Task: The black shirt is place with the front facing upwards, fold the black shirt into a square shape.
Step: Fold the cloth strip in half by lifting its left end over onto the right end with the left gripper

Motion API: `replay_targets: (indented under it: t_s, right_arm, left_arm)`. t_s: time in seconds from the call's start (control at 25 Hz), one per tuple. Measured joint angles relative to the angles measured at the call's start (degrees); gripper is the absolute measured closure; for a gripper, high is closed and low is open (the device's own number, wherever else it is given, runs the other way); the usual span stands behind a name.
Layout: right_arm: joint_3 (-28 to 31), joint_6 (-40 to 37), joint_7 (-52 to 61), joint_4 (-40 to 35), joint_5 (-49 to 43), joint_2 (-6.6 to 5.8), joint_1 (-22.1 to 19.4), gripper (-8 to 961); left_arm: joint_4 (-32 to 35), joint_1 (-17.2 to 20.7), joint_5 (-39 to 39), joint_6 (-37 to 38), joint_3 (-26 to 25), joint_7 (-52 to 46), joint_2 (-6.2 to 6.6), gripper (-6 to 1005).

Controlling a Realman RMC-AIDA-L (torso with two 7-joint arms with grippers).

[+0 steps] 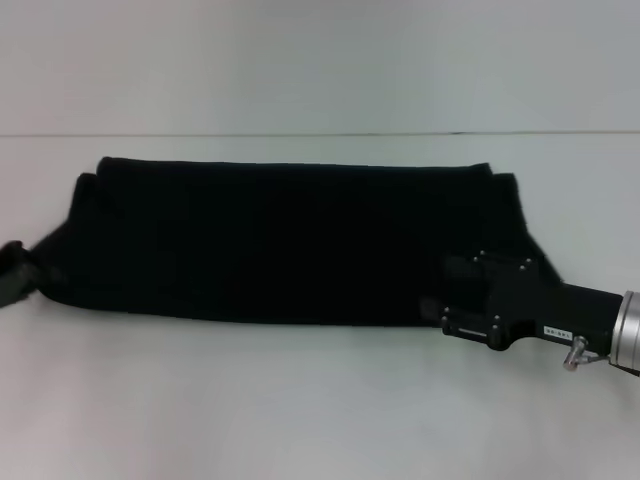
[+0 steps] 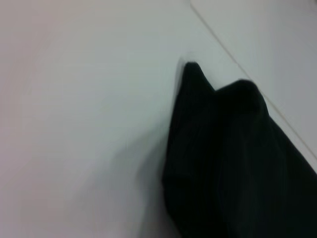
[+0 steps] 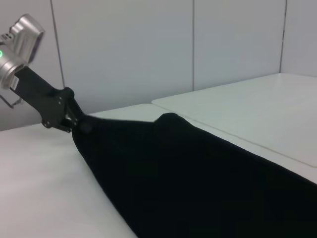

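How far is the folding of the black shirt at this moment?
Done: the black shirt already lies as a long folded band across the white table, no print showing. In hand: the left tool is at the band's left end and the right tool at its right end, near the front edge. Left: the band is much wider than deep, so the ends likely still need folding inward to make a square.

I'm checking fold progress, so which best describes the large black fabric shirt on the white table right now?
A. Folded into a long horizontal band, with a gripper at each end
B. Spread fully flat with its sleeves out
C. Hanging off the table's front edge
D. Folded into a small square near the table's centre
A: in the head view the large black fabric shirt lies as a long band across the white table, left gripper at one end, right gripper at the other.
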Motion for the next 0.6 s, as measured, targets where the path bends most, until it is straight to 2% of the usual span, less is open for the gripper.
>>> replay_targets:
  t_s: [0.12, 0.4, 0.6]
  right_arm:
    - [0.2, 0.0, 1.1, -0.3, 0.1, -0.07, -0.3, 228]
    - [1.1, 0.0, 2.4, -0.5, 0.4, -0.51, -1.3, 228]
    - [3.1, 0.0, 2.5, -0.6, 0.5, -0.68, -2.4, 229]
  left_arm:
    - [0.6, 0.2, 0.0, -0.8, -0.7, -0.1, 0.97, 967]
    - [0.5, 0.4, 0.1, -0.9, -5.8, 0.3, 3.90, 966]
    - [0.6, -0.6, -1.7, 1.5, -6.0, 1.0, 4.22, 967]
